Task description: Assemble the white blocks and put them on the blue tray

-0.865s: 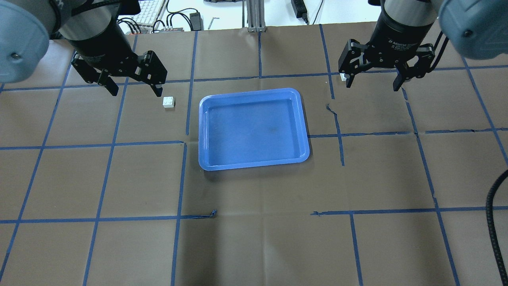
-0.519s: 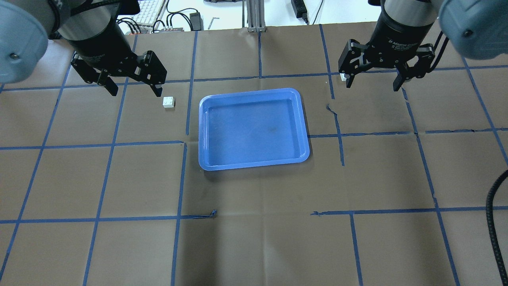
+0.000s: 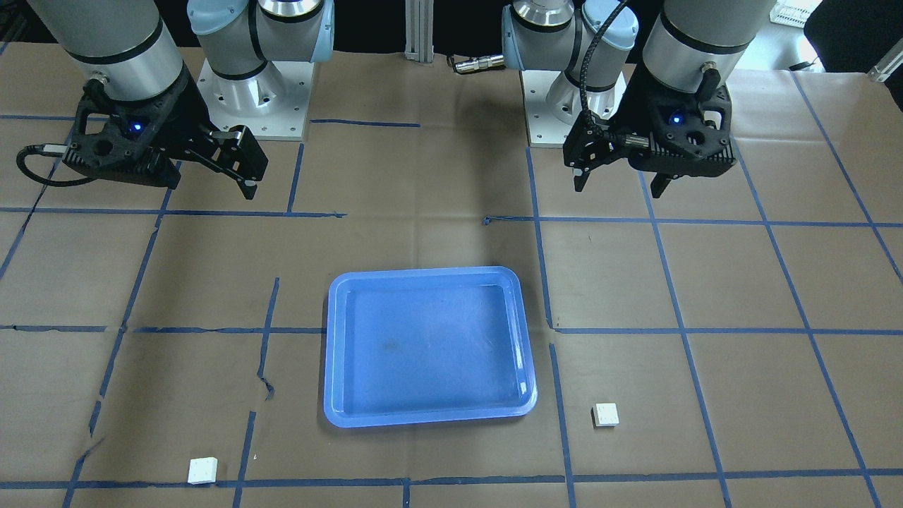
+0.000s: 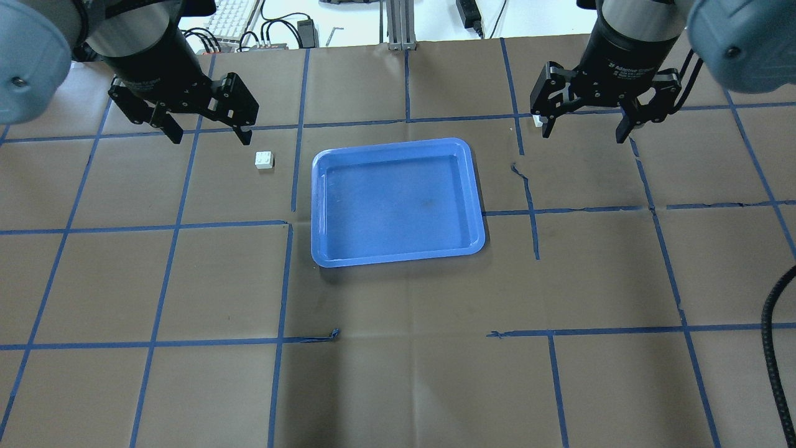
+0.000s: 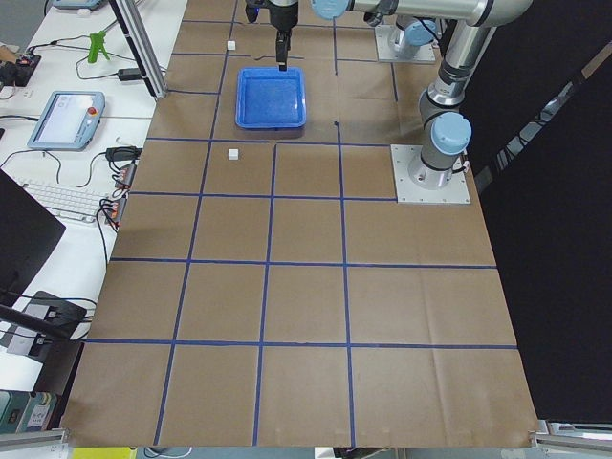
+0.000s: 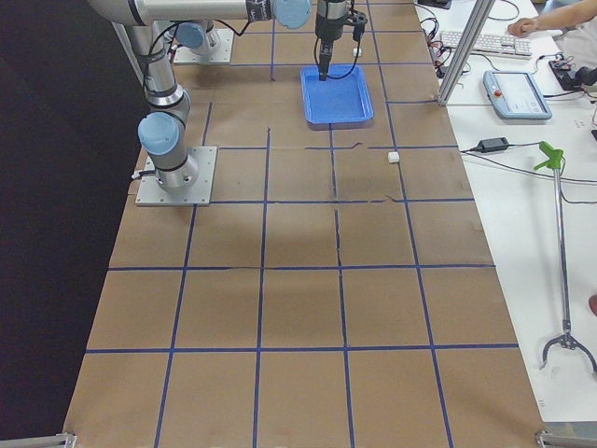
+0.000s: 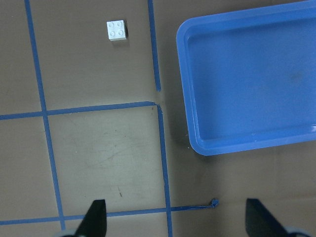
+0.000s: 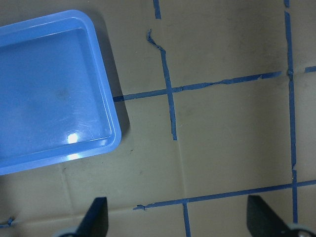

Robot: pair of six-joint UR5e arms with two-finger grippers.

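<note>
The blue tray [image 4: 317, 211] lies empty at the table's middle; it also shows in the front view [image 3: 331, 353]. One white block [image 4: 264, 160] sits studs up just left of the tray, also in the front view [image 3: 606, 414] and the left wrist view [image 7: 117, 30]. The other white block [image 4: 536, 120] peeks out behind my right gripper's finger and shows whole in the front view [image 3: 202, 470]. My left gripper [image 4: 208, 134] hovers open and empty, left of and beyond the first block. My right gripper [image 4: 584, 132] hovers open and empty, right of the second block.
Brown paper with a blue tape grid covers the table. A keyboard and cables [image 4: 233, 18] lie beyond the far edge, next to a metal post [image 4: 398, 25]. A black hose [image 4: 771, 348] hangs at the right edge. The arm bases [image 3: 247, 99] stand at the robot's side.
My left gripper has drifted a little toward the table's far edge, away from the white block. The right gripper, the blocks and the tray have not moved.
</note>
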